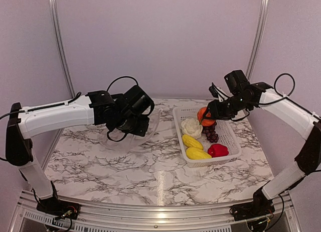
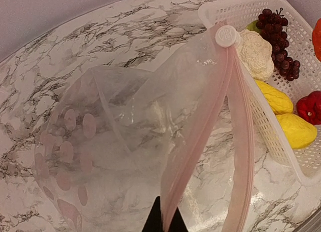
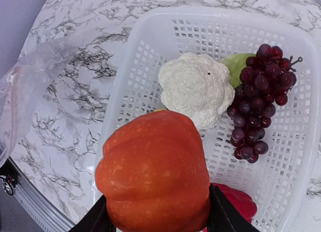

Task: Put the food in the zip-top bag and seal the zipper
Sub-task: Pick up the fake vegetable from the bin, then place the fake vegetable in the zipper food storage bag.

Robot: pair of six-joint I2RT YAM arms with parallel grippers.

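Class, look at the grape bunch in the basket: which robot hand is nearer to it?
Right. The right hand, holding the orange piece, hovers over the basket close to the grape bunch. The left hand grips the zipper well left of the basket.

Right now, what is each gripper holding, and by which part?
The right gripper squeezes the orange piece by its sides; the left gripper pinches the zip-top bag by its zipper.

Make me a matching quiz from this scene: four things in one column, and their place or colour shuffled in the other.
1 orange piece
2 zip-top bag
3 grape bunch
4 cauliflower

A white, in the basket
B pinched by the left gripper
C dark purple, in the basket
D gripped by the right gripper

Pairs: 1-D, 2-B, 3-C, 4-A
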